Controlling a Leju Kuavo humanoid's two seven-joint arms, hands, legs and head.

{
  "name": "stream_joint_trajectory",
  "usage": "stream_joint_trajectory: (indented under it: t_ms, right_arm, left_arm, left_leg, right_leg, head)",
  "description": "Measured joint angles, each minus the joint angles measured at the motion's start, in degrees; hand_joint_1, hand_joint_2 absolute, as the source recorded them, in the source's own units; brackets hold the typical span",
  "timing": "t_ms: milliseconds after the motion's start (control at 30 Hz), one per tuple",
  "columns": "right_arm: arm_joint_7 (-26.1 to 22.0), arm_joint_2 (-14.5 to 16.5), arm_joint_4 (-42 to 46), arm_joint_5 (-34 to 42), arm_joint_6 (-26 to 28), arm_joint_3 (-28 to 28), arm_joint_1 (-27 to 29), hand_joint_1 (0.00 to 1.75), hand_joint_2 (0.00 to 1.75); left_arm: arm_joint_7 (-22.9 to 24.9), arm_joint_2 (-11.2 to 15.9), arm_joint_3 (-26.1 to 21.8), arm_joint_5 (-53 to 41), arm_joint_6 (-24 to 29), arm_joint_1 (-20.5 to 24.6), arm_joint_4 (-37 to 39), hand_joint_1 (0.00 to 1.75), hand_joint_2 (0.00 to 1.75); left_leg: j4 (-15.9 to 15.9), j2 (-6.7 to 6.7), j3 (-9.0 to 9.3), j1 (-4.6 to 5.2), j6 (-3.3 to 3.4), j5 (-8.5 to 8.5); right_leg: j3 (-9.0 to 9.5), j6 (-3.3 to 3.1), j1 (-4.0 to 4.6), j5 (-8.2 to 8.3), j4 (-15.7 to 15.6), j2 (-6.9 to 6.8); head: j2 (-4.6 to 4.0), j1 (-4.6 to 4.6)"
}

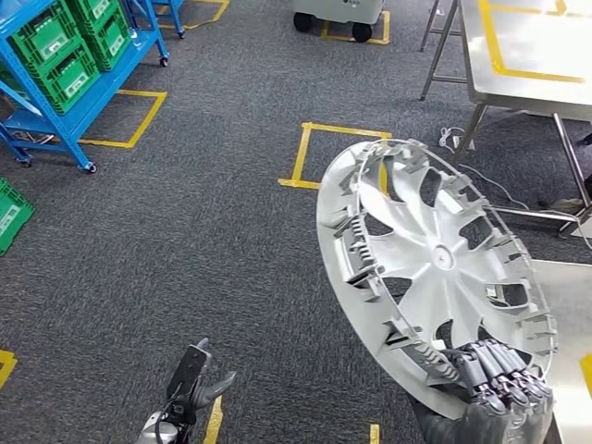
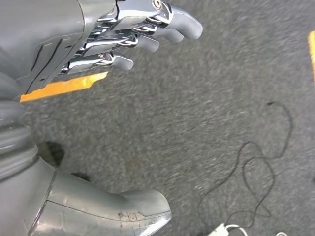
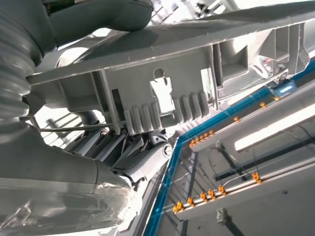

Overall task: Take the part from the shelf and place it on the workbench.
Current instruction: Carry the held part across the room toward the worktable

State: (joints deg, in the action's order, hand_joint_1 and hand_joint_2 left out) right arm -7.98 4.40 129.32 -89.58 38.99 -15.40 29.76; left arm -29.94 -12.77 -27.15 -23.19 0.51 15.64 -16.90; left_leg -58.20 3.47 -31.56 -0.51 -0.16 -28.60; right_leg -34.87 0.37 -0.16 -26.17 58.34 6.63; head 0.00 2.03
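Note:
The part is a silver plastic wheel cover [image 1: 433,264], held up tilted at the right of the head view with its ribbed inner side toward me. My right hand [image 1: 499,379] grips its lower rim, fingers curled over the edge. In the right wrist view the cover's rim [image 3: 167,64] runs across the picture with my fingers [image 3: 141,157] clamped beneath it. My left hand [image 1: 191,388] hangs low over the carpet, holding nothing. Its fingers [image 2: 148,29] and thumb [image 2: 111,206] are apart above the floor. The steel workbench [image 1: 530,55] stands at the far right.
A blue shelf rack [image 1: 63,102] with green crates [image 1: 67,55] stands at the far left. Another green crate [image 1: 10,213] sits on the floor. Yellow tape squares [image 1: 307,153] mark the grey carpet. Cables [image 2: 256,172] lie on the floor. A wheeled base [image 1: 335,18] stands at the back.

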Motion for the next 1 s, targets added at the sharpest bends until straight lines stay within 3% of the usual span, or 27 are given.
stream_joint_trajectory:
  t_ms: [33,100,200,267,300,333,400,467,533,600,667,733,767,800,867,900,933,1000]
  right_arm:
    - [-0.4,0.4,0.5,0.0,0.0,0.7,0.7,1.75,1.75]
    - [-0.7,1.1,1.4,0.0,0.0,1.8,1.8,1.75,1.75]
    - [-1.0,1.4,2.3,0.0,0.0,2.9,2.4,1.75,1.75]
    - [-1.0,1.4,2.7,0.0,0.0,3.6,2.8,1.75,1.75]
    - [-0.9,1.4,2.9,0.0,0.0,4.0,3.0,1.75,1.75]
    - [-0.7,1.4,3.1,-0.1,0.0,4.3,3.2,1.75,1.75]
    - [-0.3,1.5,3.5,-0.1,0.0,4.8,3.4,1.75,1.75]
    - [-0.1,1.5,3.8,-0.1,0.0,5.2,3.4,1.75,1.75]
    - [0.1,1.5,4.1,-0.1,0.0,5.6,3.5,1.75,1.75]
    - [0.2,1.6,4.4,-0.1,0.0,6.0,3.6,1.75,1.75]
    - [0.3,1.8,4.6,-0.1,0.0,6.3,3.6,1.75,1.75]
    - [0.3,2.0,4.6,-0.1,0.0,6.6,3.6,1.75,1.75]
    - [0.4,2.0,4.6,-0.1,0.0,6.7,3.6,1.75,1.75]
    - [0.5,2.0,4.6,-0.1,0.0,6.9,3.6,1.75,1.75]
    - [0.8,2.0,4.6,-0.1,0.0,7.2,3.6,1.75,1.75]
    - [1.1,2.0,4.6,-0.1,0.0,7.3,3.5,1.75,1.75]
    - [1.5,2.0,4.6,-0.1,0.0,7.4,3.5,1.75,1.75]
    - [2.3,2.0,4.6,-0.1,0.0,7.7,3.5,1.75,1.75]
  left_arm:
    - [0.7,0.0,-0.3,0.4,-0.1,0.0,0.0,0.00,1.75]
    - [2.4,0.1,-0.9,1.4,-0.6,0.1,0.0,0.00,1.75]
    - [5.1,0.6,-2.2,2.9,-1.8,-0.3,0.1,0.00,1.75]
    - [6.6,1.1,-3.0,3.5,-2.4,-0.6,0.2,0.00,1.75]
    - [7.4,1.2,-3.4,3.7,-2.5,-0.7,0.3,0.00,1.75]
    - [8.1,1.4,-3.7,3.9,-2.6,-0.7,0.3,0.00,1.75]
    - [9.3,1.6,-4.2,4.0,-2.6,-0.7,0.4,0.00,1.75]
    - [10.3,1.8,-4.7,4.1,-2.3,-0.7,0.5,0.00,1.75]
    - [11.2,2.0,-5.0,4.3,-2.0,-0.7,0.6,0.00,1.75]
    - [12.1,2.1,-5.2,4.5,-1.9,-0.6,0.6,0.00,1.75]
    - [12.5,2.2,-5.4,4.5,-1.9,-0.7,0.7,0.00,1.75]
    - [12.8,2.5,-5.5,4.5,-1.9,-1.0,0.8,0.00,1.75]
    - [13.0,2.5,-5.6,4.5,-2.0,-1.2,0.9,0.00,1.75]
    - [13.3,2.6,-5.8,4.5,-2.2,-1.3,0.9,0.00,1.75]
    - [14.3,2.8,-6.1,4.5,-3.3,-1.4,1.0,0.00,1.75]
    - [14.9,2.9,-6.1,4.4,-4.2,-1.3,1.0,0.00,1.75]
    - [15.3,3.1,-6.2,4.1,-5.1,-1.4,1.0,0.00,1.75]
    - [15.7,3.3,-6.2,3.3,-6.6,-1.5,1.1,0.00,1.75]
  left_leg:
    - [0.3,-0.48,0.04,0.00,0.29,0.06]
    - [0.8,-1.60,0.21,-0.08,0.97,0.43]
    - [1.1,-3.78,0.25,0.03,1.53,0.53]
    - [1.1,-5.36,0.22,0.14,1.57,0.44]
    - [1.1,-6.03,0.25,0.15,1.51,0.38]
    - [1.1,-6.63,0.34,0.16,1.41,0.29]
    - [1.0,-7.67,0.62,0.34,0.99,0.01]
    - [0.9,-8.60,0.85,0.64,0.47,-0.24]
    - [0.9,-9.65,1.02,0.70,0.00,-0.36]
    - [-0.1,-8.57,0.87,0.45,-0.60,-1.44]
    - [-5.2,-5.61,-1.31,0.19,-1.03,-4.60]
    - [-12.7,-4.15,-5.02,0.11,-1.13,-7.75]
    - [-15.0,-3.98,-6.30,0.11,-1.13,-8.13]
    - [-15.3,-3.88,-6.64,0.11,-1.08,-7.33]
    - [-10.2,-3.27,-4.55,0.08,-0.83,-3.36]
    - [-6.6,-2.21,-2.90,0.03,-0.69,-1.52]
    - [-3.3,-1.22,-1.50,-0.09,-0.57,-0.40]
    - [-0.3,-0.02,-0.28,-0.11,-0.31,-0.01]
  right_leg:
    - [-0.34,0.38,-0.16,0.09,-0.1,0.37]
    - [-1.30,0.94,-0.13,-0.88,1.2,-1.22]
    - [-5.96,1.58,-0.09,-5.92,10.9,-5.49]
    - [-8.21,1.89,-0.26,-7.39,15.8,-6.27]
    - [-7.76,1.94,-0.33,-6.62,15.1,-6.49]
    - [-6.13,1.91,-0.37,-5.04,12.4,-6.90]
    - [-1.38,1.60,-0.12,-2.19,4.3,-9.37]
    - [1.21,0.99,0.27,-1.35,0.0,-10.98]
    - [1.18,0.36,0.43,-1.26,-0.3,-9.96]
    - [1.20,-0.30,0.25,-0.95,-0.6,-8.67]
    - [1.28,-0.92,0.02,-0.73,-0.8,-7.41]
    - [1.24,-1.23,0.05,-0.68,-0.8,-5.96]
    - [1.23,-1.29,0.08,-0.67,-0.8,-5.15]
    - [1.24,-1.31,0.11,-0.65,-0.7,-4.35]
    - [1.28,-1.26,0.08,-0.64,-0.5,-2.82]
    - [1.25,-1.14,0.10,-0.64,-0.4,-2.15]
    - [1.10,-0.95,0.13,-0.64,-0.2,-1.51]
    - [0.59,-0.29,0.07,-0.47,0.0,-0.47]
  head:
    - [0.00,-0.01]
    - [0.00,0.22]
    - [0.00,0.73]
    - [0.00,0.73]
    - [0.00,0.75]
    - [0.00,0.75]
    - [0.00,0.79]
    - [0.00,0.73]
    - [0.00,0.67]
    - [0.00,0.58]
    - [0.00,0.35]
    - [0.00,0.22]
    - [0.00,0.22]
    - [0.00,0.22]
    - [0.00,0.21]
    - [0.00,0.20]
    - [0.00,0.22]
    - [0.00,0.23]
